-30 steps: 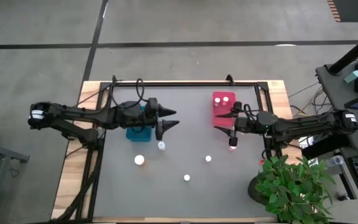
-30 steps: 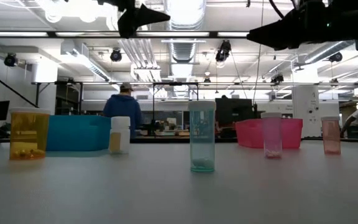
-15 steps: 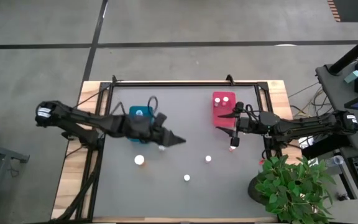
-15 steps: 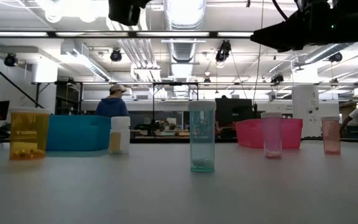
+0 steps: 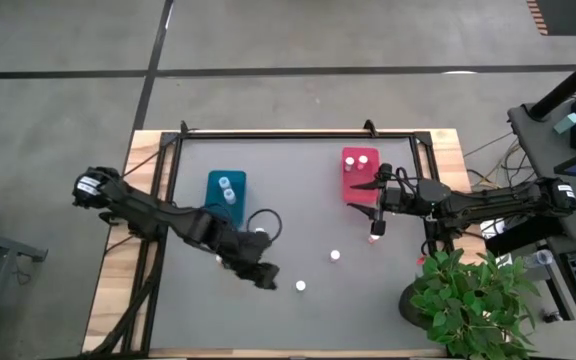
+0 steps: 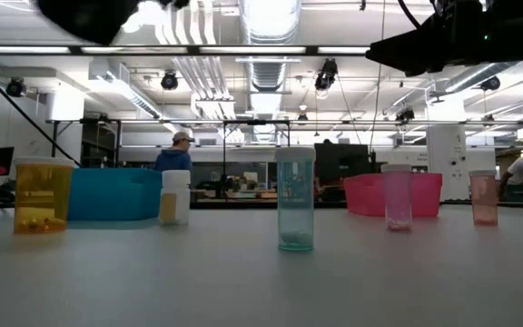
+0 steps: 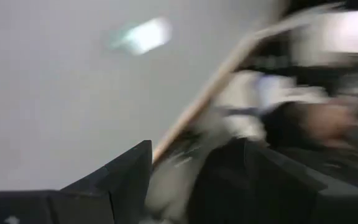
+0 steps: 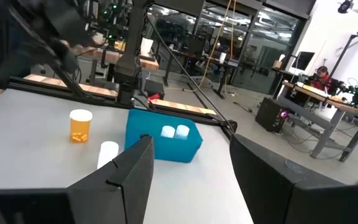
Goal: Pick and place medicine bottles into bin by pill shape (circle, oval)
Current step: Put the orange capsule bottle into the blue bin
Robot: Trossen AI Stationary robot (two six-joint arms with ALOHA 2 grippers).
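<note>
Small white-capped medicine bottles stand upright on the grey table: one (image 5: 335,255), one (image 5: 300,286), a pinkish one (image 5: 376,236) and one (image 5: 260,234) beside my left arm. The low view shows an orange bottle (image 6: 42,195), a white-capped one (image 6: 175,197), a teal one (image 6: 295,200) and two pink ones (image 6: 396,196). Two bottles stand in the blue bin (image 5: 225,190), and two caps show in the red bin (image 5: 360,170). My left gripper (image 5: 265,277) hangs open over the table middle, just left of the near bottle. My right gripper (image 5: 360,186) waits open over the red bin's near end.
A black frame rail (image 5: 298,134) runs along the table's far edge and down both sides. A potted plant (image 5: 468,300) stands at the near right corner. A person (image 6: 175,159) stands in the room behind the table. Bare grey table lies along the near edge.
My left gripper has swung from above the blue bin toward the table's near edge, sinking a little and rolling about its own axis. It now stands past the two left bottles. The bottles and bins have stayed where they were.
</note>
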